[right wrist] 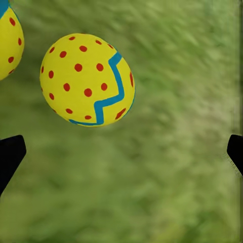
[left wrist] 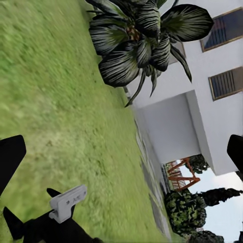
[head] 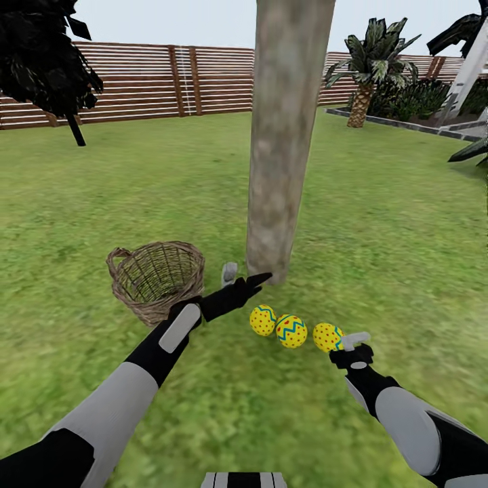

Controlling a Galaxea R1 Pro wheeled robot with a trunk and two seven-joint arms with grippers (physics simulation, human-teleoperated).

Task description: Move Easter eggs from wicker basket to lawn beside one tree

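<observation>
Three yellow Easter eggs with red dots and blue zigzags lie in a row on the lawn (head: 379, 237), just in front of the thick pale tree (head: 285, 135): the left egg (head: 263, 320), the middle egg (head: 291, 331) and the right egg (head: 327, 337). My right gripper (head: 349, 342) sits beside the right egg (right wrist: 87, 80), open, with the egg free on the grass ahead of the fingers and a second egg (right wrist: 7, 40) at the edge. My left gripper (head: 247, 274) is open and empty at the trunk's base. The wicker basket (head: 156, 278) stands left of the tree; its inside looks empty.
A brown slat fence (head: 149, 81) rings the back of the garden. A dark thin-trunked tree (head: 47, 61) stands far left, a palm (head: 369, 68) far right. The left wrist view looks past a dark leafy plant (left wrist: 142, 40) to a white house (left wrist: 202, 116).
</observation>
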